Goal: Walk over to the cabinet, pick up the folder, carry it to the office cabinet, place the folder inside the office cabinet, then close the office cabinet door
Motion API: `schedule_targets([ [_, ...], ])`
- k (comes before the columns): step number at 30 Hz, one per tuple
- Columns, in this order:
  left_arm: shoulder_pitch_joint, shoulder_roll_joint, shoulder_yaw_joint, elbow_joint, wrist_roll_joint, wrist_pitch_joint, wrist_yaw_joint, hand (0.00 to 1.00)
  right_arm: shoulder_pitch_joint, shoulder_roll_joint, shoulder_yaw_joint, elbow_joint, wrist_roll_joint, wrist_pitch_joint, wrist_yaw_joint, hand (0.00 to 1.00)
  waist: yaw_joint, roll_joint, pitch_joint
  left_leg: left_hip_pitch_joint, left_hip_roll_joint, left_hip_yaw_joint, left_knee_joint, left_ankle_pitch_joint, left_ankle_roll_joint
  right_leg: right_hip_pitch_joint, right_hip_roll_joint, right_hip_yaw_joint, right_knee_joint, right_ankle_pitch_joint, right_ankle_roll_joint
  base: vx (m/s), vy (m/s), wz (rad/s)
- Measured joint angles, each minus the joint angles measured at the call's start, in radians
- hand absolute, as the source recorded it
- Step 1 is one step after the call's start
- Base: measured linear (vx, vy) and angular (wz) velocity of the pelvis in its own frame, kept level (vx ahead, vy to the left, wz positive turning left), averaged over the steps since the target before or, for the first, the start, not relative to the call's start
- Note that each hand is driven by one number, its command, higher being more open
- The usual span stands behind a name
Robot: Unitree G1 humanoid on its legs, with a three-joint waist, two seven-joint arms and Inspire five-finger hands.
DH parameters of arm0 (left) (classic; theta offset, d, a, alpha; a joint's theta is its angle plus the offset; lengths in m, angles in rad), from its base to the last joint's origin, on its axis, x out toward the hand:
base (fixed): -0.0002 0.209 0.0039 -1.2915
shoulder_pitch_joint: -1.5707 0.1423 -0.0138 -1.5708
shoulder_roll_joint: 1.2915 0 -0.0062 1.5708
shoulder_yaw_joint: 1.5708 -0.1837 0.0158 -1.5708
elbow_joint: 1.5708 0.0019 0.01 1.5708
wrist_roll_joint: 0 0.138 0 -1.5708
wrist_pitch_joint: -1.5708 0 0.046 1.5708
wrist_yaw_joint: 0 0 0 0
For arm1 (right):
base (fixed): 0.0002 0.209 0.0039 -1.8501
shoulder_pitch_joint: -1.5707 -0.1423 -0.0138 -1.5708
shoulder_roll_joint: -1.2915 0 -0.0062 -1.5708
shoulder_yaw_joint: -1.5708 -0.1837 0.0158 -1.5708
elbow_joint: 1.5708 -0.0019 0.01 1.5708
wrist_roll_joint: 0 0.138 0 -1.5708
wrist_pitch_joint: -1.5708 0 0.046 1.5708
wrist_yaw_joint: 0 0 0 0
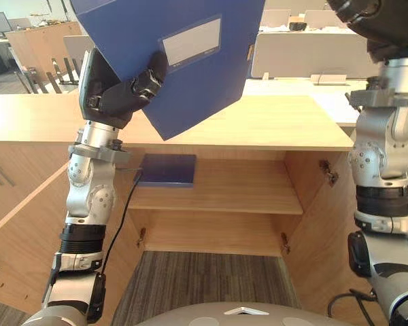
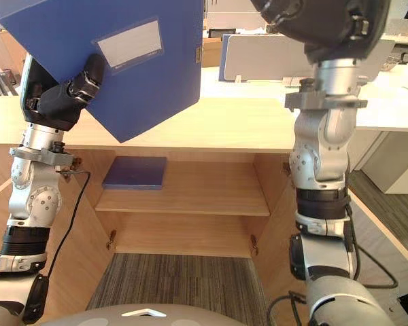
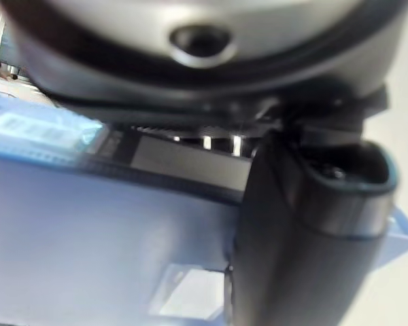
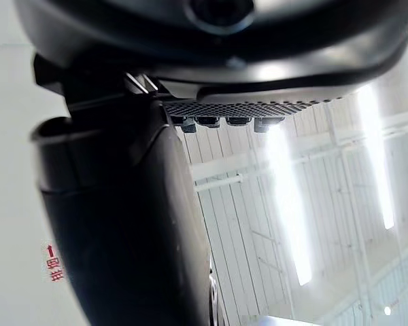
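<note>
My left hand is raised above the cabinet top and shut on a large blue folder with a pale label pocket. Its thumb lies curled across the folder's face. The folder is tilted, and its lower corner hangs just over the wooden top of the office cabinet. Below, the cabinet stands open with one shelf inside. My right hand is held high at the right, away from the folder.
A flat blue folder-like item lies on the left of the shelf. The cabinet's doors swing out at the left and right. Striped carpet lies in front. Desks with white dividers stand behind.
</note>
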Motion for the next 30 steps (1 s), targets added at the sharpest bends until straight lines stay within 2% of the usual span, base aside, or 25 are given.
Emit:
schedule_targets([
  [5, -0.012, 0.022, -0.033, 0.072, -0.017, 0.000, -0.053, 0.00, -0.073, -0.014, 0.072, 0.093, 0.009, 0.041, 0.071, 1.00, 0.000, -0.001, -0.001, -0.001, -0.002, 0.000, 0.000, 0.001, 0.001, -0.001, -0.002, 0.000, 0.000, 0.001, 0.000, 0.00, 0.000, 0.00],
  [13, -0.118, 0.022, -0.104, 0.127, -0.016, 0.007, -0.089, 0.00, -0.162, -0.016, 0.192, 0.134, 0.089, 0.089, 0.236, 1.00, -0.001, -0.003, -0.002, -0.005, -0.007, -0.001, -0.001, 0.004, 0.004, -0.002, -0.007, -0.001, 0.002, 0.002, 0.002, 0.00, 0.000, 0.00],
  [16, -0.118, 0.023, -0.109, 0.128, -0.014, 0.007, -0.088, 0.00, -0.185, -0.049, 0.196, 0.153, 0.089, 0.091, 0.259, 1.00, 0.000, -0.004, -0.002, -0.006, -0.007, -0.002, -0.001, 0.006, 0.004, -0.002, -0.007, -0.001, 0.003, 0.002, 0.002, 0.00, 0.000, 0.00],
  [23, -0.118, 0.023, -0.110, 0.129, -0.014, 0.007, -0.089, 0.00, -0.185, -0.051, 0.197, 0.153, 0.088, 0.094, 0.275, 1.00, -0.007, -0.005, -0.002, -0.010, -0.004, 0.005, -0.001, 0.009, 0.006, -0.014, -0.006, 0.006, 0.003, 0.008, 0.001, 0.00, 0.000, -0.03],
  [30, -0.118, 0.024, -0.106, 0.131, -0.001, 0.013, -0.087, 0.00, -0.185, -0.051, 0.196, 0.173, 0.085, 0.127, 0.300, 1.00, -0.013, -0.008, 0.000, -0.015, -0.005, 0.008, -0.001, 0.014, 0.008, -0.019, -0.006, 0.009, 0.000, 0.016, 0.002, 0.00, 0.000, 0.00],
])
